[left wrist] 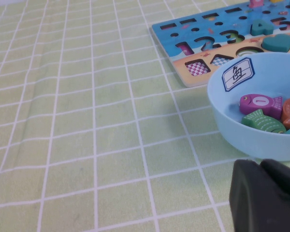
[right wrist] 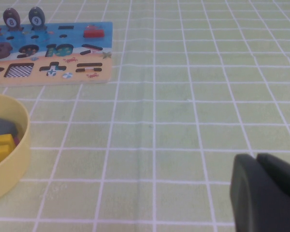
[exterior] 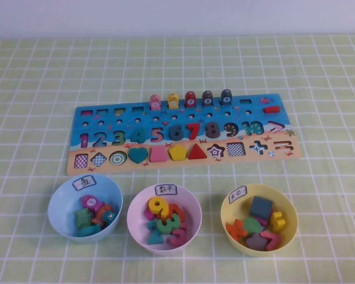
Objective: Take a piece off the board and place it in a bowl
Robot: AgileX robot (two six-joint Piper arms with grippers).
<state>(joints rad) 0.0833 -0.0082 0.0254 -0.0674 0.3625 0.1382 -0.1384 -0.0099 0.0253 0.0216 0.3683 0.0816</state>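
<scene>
The dusky purple star piece (exterior: 256,241) lies in the yellow bowl (exterior: 290,231), off the board (exterior: 83,115)

The board (exterior: 183,133) shows numbers 1–10; the blue bowl's label (left wrist: 238,74) reads 鱼.

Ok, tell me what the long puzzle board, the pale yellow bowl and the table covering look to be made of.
Long blue-and-tan puzzle board: probably painted wood, a flat matte sheet with cut-out slots. Round pale yellow bowl: looks like plastic, thin smooth wall of even colour with a slight sheen. Green checked table covering: seems soft cloth or vinyl, since it ripples in the wrist views. Left claw and right claw: matte black, likely plastic, parked.
</scene>
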